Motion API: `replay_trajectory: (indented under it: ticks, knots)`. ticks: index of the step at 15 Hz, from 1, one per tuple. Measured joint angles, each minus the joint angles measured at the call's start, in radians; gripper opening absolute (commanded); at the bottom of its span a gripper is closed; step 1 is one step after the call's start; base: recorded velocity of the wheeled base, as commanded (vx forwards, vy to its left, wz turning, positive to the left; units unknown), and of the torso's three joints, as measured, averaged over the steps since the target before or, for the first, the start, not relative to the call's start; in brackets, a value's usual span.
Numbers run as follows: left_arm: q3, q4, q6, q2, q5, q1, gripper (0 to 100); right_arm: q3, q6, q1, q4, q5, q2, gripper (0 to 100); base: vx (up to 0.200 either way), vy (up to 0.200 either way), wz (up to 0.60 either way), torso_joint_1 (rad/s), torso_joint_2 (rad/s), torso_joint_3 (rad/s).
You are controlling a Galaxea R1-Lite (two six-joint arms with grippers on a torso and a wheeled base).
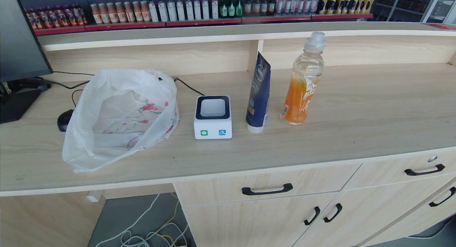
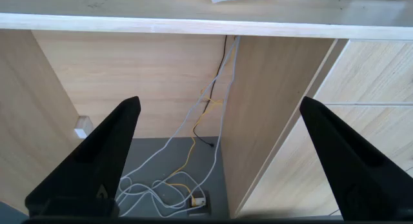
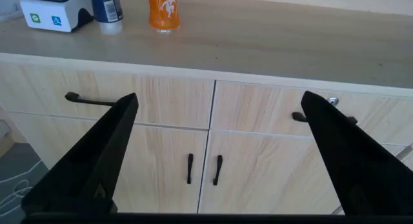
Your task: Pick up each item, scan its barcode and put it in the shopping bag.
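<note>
On the wooden counter (image 1: 356,108) a white plastic shopping bag (image 1: 121,115) lies open at the left. A white barcode scanner (image 1: 212,117) with a dark top sits beside it. To its right a dark blue tube (image 1: 258,93) stands on its cap, and an orange drink bottle (image 1: 302,83) stands upright just right of the tube. My left gripper (image 2: 216,159) hangs open in front of the counter edge, facing the gap with cables. My right gripper (image 3: 216,159) is open too, in front of the counter and higher than its top; the scanner (image 3: 55,8), tube (image 3: 106,8) and bottle (image 3: 162,10) show at the top of its view.
A black mouse (image 1: 65,119) and a monitor base (image 1: 17,101) sit at the far left of the counter. A raised back ledge (image 1: 228,36) runs behind the items. Drawers with black handles (image 1: 267,190) lie below; loose cables (image 2: 187,153) trail on the floor.
</note>
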Motion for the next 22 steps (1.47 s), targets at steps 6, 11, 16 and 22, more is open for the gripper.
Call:
replay_trajectory:
  ticks: [6,11,16,22]
  knots:
    - [0.0,0.0,0.0,0.0,0.0,0.0,100,-0.253,-0.063,0.004,-0.003,0.091,0.27,100,0.0,0.0,0.0,0.0,0.0,0.0]
    - [0.0,0.0,0.0,0.0,0.0,0.0,100,-0.343,-0.249,0.124,-0.008,0.143,0.476,100,0.0,0.0,0.0,0.0,0.0,0.0]
    - [0.0,0.0,0.0,0.0,0.0,0.0,100,-0.396,-0.357,0.325,-0.009,0.139,0.665,100,0.0,0.0,0.0,0.0,0.0,0.0]
    - [0.0,0.0,0.0,0.0,0.0,0.0,100,-0.537,-0.344,0.501,-0.014,-0.053,0.857,100,0.0,0.0,0.0,0.0,0.0,0.0]
